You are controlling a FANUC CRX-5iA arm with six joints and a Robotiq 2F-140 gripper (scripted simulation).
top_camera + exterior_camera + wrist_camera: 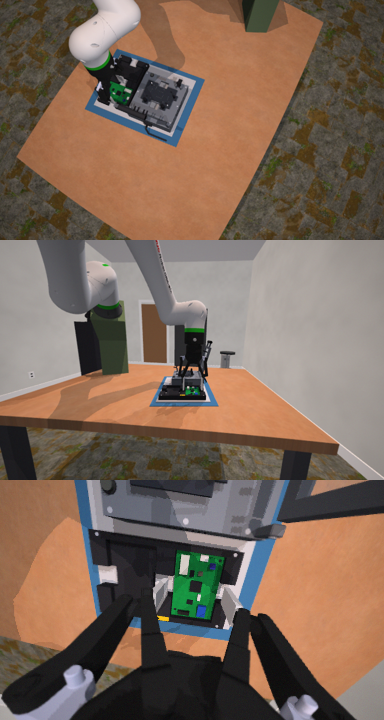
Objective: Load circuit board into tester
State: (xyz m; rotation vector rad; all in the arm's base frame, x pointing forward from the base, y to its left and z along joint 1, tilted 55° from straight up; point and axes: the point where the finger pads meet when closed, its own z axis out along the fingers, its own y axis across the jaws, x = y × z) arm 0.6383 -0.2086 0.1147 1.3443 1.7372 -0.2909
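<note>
From where I stand, the black tray [169, 395] is nearest, the green board [192, 391] lying flat in its right-hand pocket. The hand [194, 596] hangs over it, fingers spread, one either side, pinching nothing. I'd say come straight down into the side recesses, stay level, then squeeze the long edges. Beyond sits the grey tester [177, 379], lid [208, 348] up.
</note>
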